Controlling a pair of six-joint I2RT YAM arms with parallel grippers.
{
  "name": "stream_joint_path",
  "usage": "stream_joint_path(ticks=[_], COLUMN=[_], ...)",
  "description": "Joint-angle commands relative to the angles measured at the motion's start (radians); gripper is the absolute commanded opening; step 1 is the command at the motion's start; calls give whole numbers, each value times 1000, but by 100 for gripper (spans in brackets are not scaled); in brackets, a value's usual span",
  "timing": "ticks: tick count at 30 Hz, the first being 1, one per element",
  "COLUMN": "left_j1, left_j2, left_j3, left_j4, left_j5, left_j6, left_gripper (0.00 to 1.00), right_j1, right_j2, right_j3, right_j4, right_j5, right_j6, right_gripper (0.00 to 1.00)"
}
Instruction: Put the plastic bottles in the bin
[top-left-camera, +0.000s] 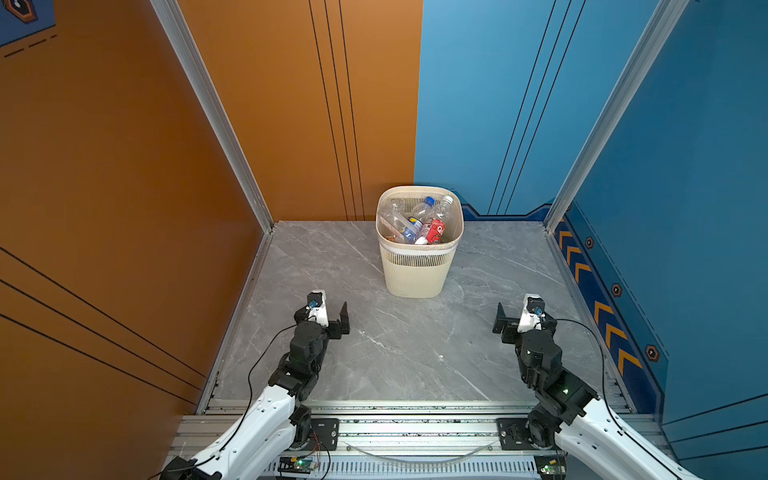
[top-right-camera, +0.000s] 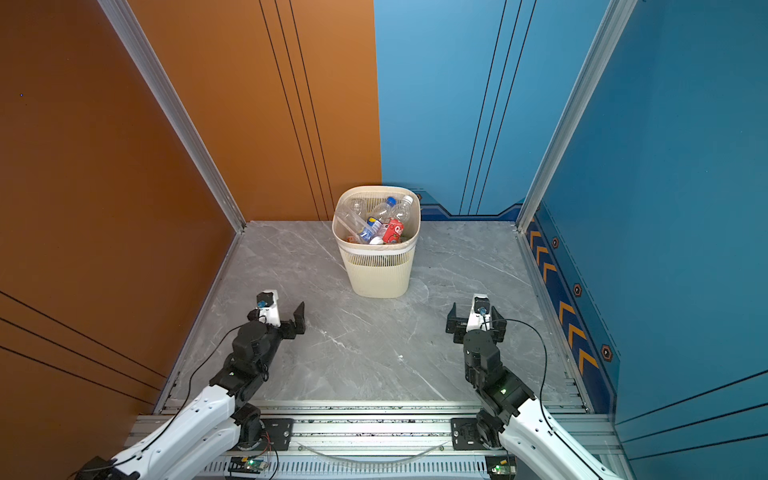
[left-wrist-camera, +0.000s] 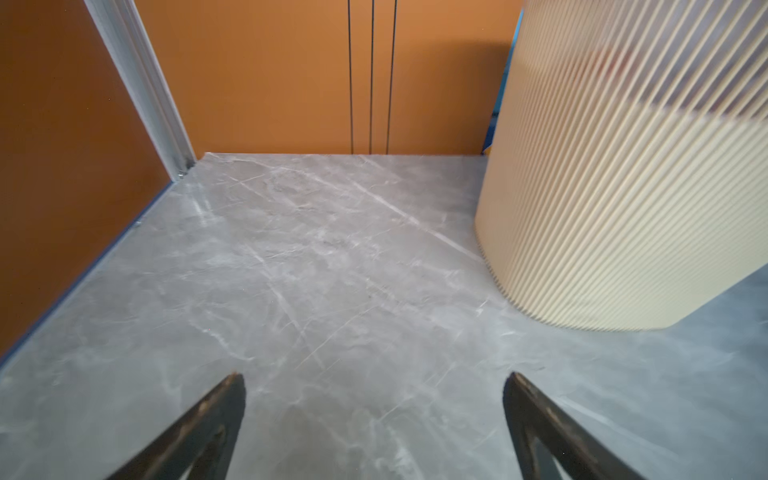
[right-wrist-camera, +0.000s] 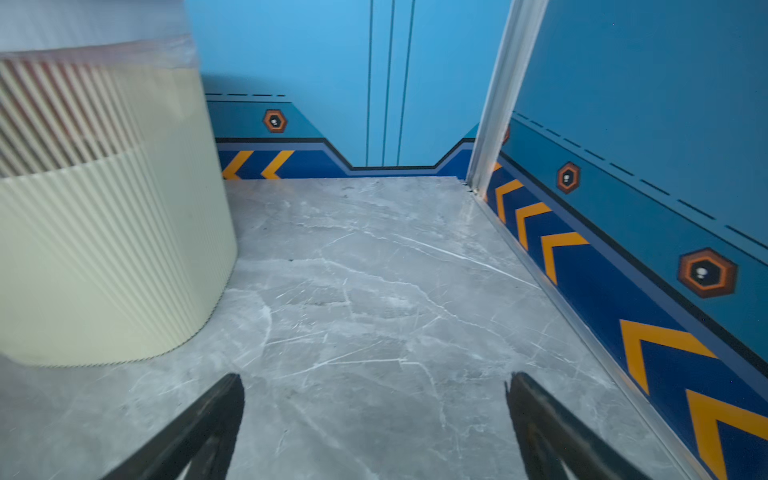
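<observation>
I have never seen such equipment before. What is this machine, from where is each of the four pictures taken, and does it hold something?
This is a robot with two arms, a left arm and a right arm, mounted at the near edge of a grey marble table. Two pictures look down on the whole scene from above and are nearly the same. The other two come from a camera on each wrist, looking out between two dark fingers. The left gripper and the right gripper are both open and hold nothing. A cream bin with ribbed sides stands on the table. The plastic bottles lie inside it; none shows outside it.
</observation>
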Motion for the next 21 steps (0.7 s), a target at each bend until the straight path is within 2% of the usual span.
stream_joint_path(ticks=[1, 4, 8, 11, 13, 14, 15, 16, 17, 18, 20, 21], left_j1=[47, 176, 331, 382, 382, 374, 369, 363, 360, 349, 326, 326], left_j2=[42, 142, 383, 621, 824, 859, 779, 745, 781, 819, 788, 793], left_j3=[-27, -29, 1, 49, 89, 104, 139, 174, 192, 203, 235, 227], left_j4=[232, 290, 464, 610, 777, 779, 573, 464, 499, 536, 417, 442], left_j5=[-147, -36, 96, 186, 221, 246, 232, 210, 204, 200, 175, 178], left_j6=[163, 91, 16, -17, -1, 20, 13, 12, 17, 38, 49, 50], left_gripper=[98, 98, 98, 98, 98, 98, 98, 98, 98, 98, 98, 98], right_j1=[-97, -225, -336, -410, -420, -421, -415, -423, -435, -444, -450, -462], right_j2=[94, 267, 567, 793, 949, 1038, 1073, 1031, 977, 990, 1023, 995], right_j3=[-50, -83, -87, -73, -52, -36, -32, -24, 7, 24, 52, 80], right_j4=[248, 463, 755, 959, 1066, 1134, 1194, 1114, 968, 947, 958, 862], right_j5=[-1, -121, -222, -385, -443, -467, -434, -426, -454, -482, -466, -464], right_j6=[-56, -55, -132, -132, -153, -170, -170, -151, -139, -142, -130, -108], right_gripper=[99, 100, 99, 100, 99, 99, 99, 99, 99, 100, 99, 100])
